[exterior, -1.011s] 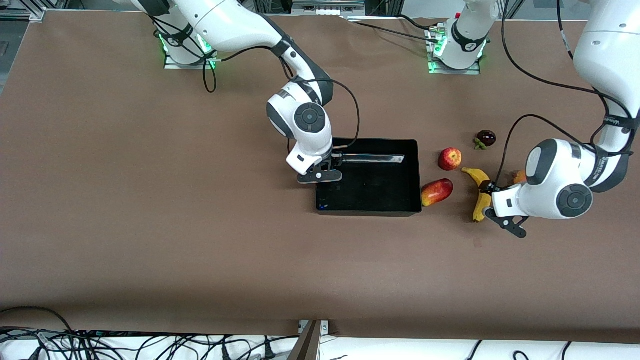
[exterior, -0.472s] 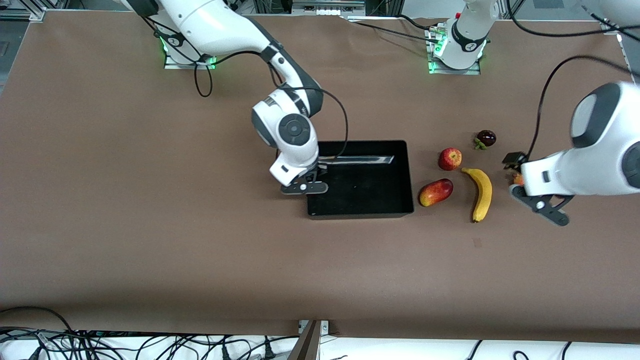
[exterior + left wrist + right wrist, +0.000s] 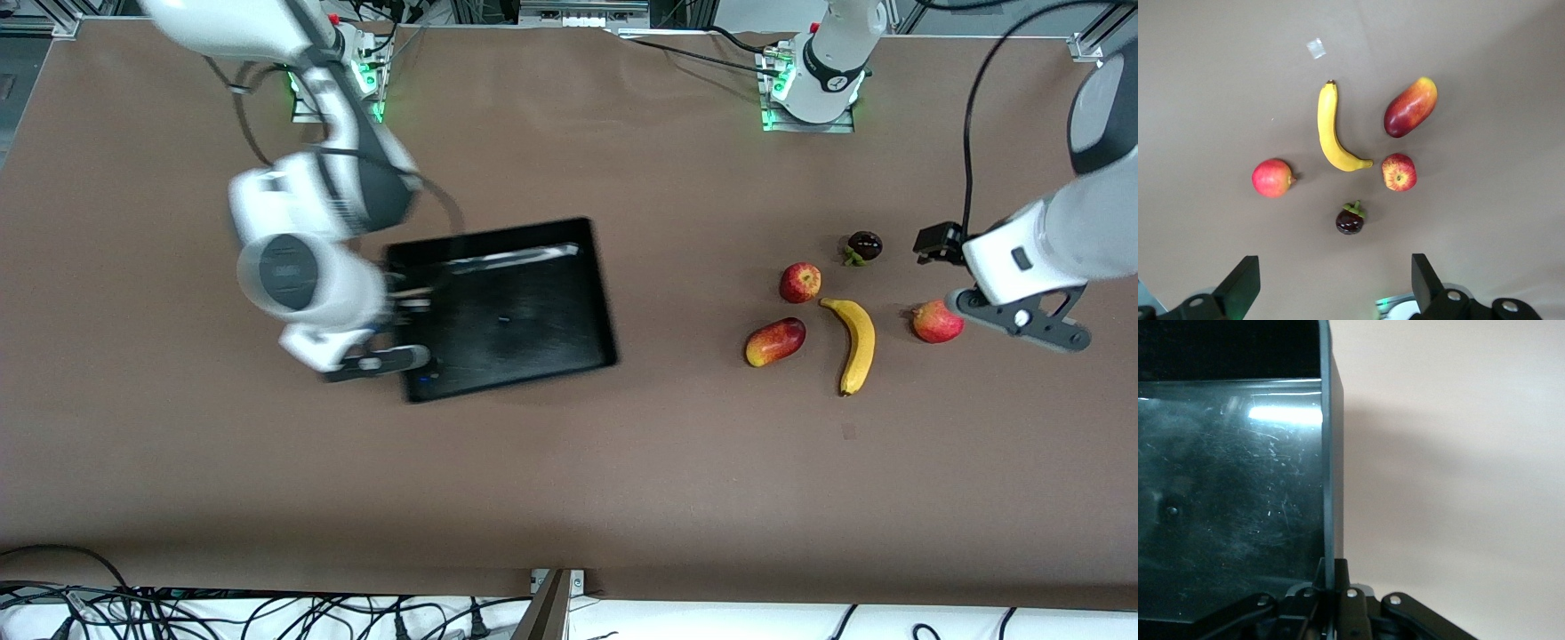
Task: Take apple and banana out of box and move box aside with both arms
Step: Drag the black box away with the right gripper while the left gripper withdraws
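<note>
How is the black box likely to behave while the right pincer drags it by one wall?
The box looks rigid: the wall pinched by the right pincer stays straight. Its glossy floor suggests smooth plastic, so it probably slides easily on the table. Held at one edge, it may swivel; it already sits skewed.

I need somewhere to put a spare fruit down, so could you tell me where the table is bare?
Bare: the stretch between the box and the mango, and nearer the camera. Crowded: around the banana and apple.
</note>
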Motion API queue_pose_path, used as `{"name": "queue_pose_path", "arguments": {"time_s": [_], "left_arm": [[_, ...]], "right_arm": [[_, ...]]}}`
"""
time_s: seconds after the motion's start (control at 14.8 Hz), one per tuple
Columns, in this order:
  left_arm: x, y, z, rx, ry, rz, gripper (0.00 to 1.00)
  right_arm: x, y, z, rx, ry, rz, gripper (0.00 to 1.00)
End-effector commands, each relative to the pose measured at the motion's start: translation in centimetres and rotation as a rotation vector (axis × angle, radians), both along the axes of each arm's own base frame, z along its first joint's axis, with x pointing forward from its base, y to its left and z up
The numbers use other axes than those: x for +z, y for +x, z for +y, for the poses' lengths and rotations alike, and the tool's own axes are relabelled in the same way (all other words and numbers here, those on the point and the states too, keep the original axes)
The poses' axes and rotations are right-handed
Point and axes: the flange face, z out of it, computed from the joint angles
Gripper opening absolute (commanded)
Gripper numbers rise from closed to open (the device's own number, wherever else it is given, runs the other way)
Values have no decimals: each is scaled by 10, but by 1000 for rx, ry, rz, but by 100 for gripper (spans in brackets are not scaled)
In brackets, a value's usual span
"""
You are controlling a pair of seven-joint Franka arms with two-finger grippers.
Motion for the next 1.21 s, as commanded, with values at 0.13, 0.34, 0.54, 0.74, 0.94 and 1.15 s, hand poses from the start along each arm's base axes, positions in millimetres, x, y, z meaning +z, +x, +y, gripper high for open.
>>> {"name": "queue_pose_path", "arguments": {"time_s": [0.13, 0.34, 0.54, 0.74, 0.94, 1.15], "left_arm": [[11, -45, 26, 151, -27, -78, 100], [2, -55, 34, 163, -41, -178, 100], [9, -61, 33, 154, -61, -184, 100], [21, -64, 43, 181, -59, -208, 100], [-9, -37, 46, 191, -59, -194, 100], [-9, -33, 47, 192, -57, -182, 100]], "right_arm": [[-20, -29, -128, 23, 26, -10, 0], [-62, -48, -182, 3, 18, -60, 0], [-91, -49, -222, -59, -9, -95, 0], [-119, -56, -240, -93, -15, -97, 0], [-148, -73, -242, -109, -10, -104, 10], [-143, -73, -241, -121, -8, -107, 79]]}}
